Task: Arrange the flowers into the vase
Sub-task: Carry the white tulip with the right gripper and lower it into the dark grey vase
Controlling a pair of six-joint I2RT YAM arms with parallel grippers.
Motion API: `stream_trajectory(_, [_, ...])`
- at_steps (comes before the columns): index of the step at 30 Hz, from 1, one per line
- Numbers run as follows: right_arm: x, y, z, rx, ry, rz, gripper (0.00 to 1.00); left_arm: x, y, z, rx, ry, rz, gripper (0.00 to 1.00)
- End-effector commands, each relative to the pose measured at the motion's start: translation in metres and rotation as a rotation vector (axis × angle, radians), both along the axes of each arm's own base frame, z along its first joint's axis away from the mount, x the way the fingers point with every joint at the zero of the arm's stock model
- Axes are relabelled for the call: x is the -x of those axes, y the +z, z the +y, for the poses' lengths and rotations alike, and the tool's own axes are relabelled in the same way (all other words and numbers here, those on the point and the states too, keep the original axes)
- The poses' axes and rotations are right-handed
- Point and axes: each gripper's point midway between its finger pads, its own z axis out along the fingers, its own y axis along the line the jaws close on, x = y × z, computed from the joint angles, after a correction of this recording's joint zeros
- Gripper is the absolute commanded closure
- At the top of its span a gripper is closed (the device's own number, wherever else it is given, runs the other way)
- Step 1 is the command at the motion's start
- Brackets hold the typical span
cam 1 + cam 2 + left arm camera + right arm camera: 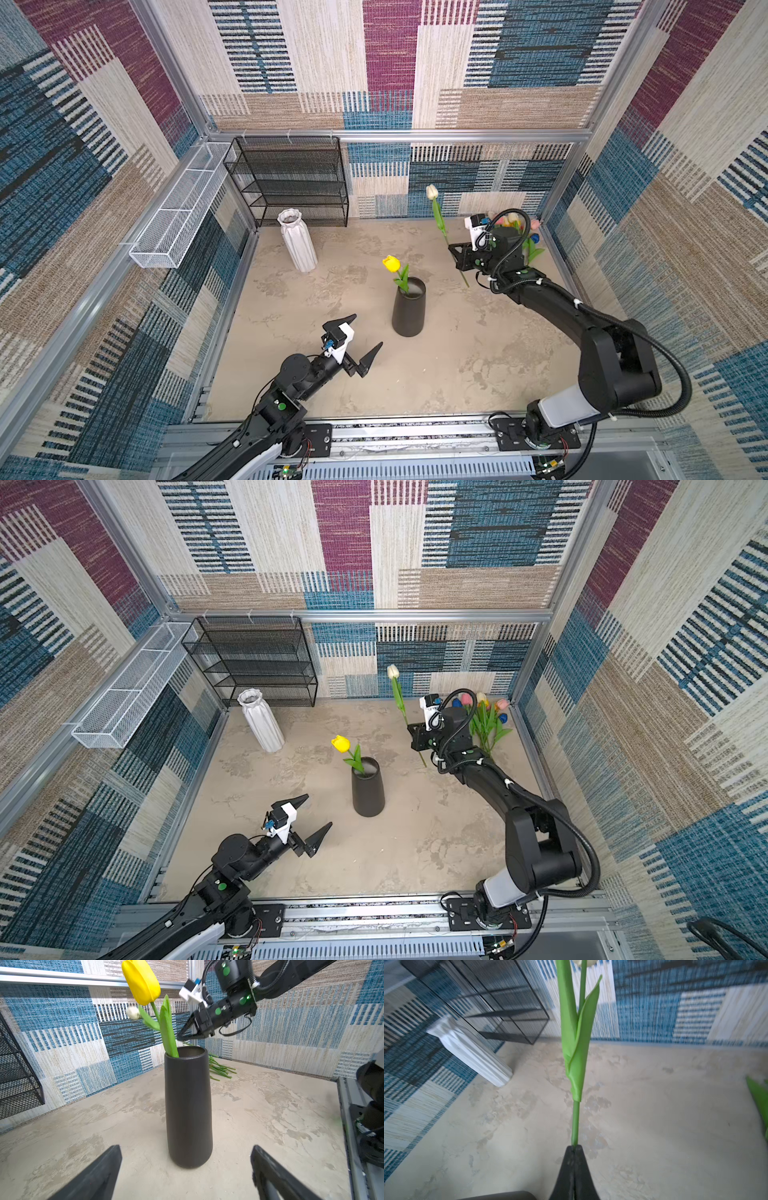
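Already one yellow artificial tulip (pixel 391 264) stands in the dark tapered vase (pixel 409 311); right gripper (pixel 456 254) clamps a cream-white tulip (pixel 438 218) aloft, left gripper (pixel 368 330) gapes empty, and the remaining bunch (pixel 486 721) lies in the far corner

The black vase (pixel 409 309) is a plain matte charcoal. The yellow tulip (pixel 391 264) standing in it has bright green leaves. Beyond the black vase, the cream-white tulip (pixel 432 191) has a green stem, and the bunch of tulips (pixel 486 725) shows pink, blue, orange and cream heads. The white vase (pixel 297 241) is ribbed. The shelf (pixel 291 183) is black mesh and the basket (pixel 178 208) white mesh. The tabletop (pixel 457 365) is mottled beige-grey. The walls (pixel 390 62) are a patchwork of blue, maroon, tan and cream, partly striped.
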Motion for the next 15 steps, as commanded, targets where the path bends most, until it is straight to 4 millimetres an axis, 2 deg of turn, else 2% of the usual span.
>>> stream_trajectory(1, [0.023, 0.056, 0.02, -0.121, 0.125, -0.157, 1.0, 0.0, 0.015, 0.0, 0.021, -0.002, -0.031, 0.0])
stream_trajectory(3, [0.038, 0.082, 0.029, -0.165, 0.185, -0.237, 1.0, 0.002, 0.022, -0.002, 0.04, -0.014, -0.038, 0.0])
stream_trajectory(8, [0.068, 0.125, 0.052, -0.243, 0.312, -0.409, 1.0, 0.003, 0.025, -0.005, 0.054, -0.032, -0.036, 0.0])
stream_trajectory(15, [0.099, 0.155, 0.07, -0.321, 0.413, -0.543, 1.0, 0.002, 0.024, -0.006, 0.052, -0.036, -0.015, 0.0])
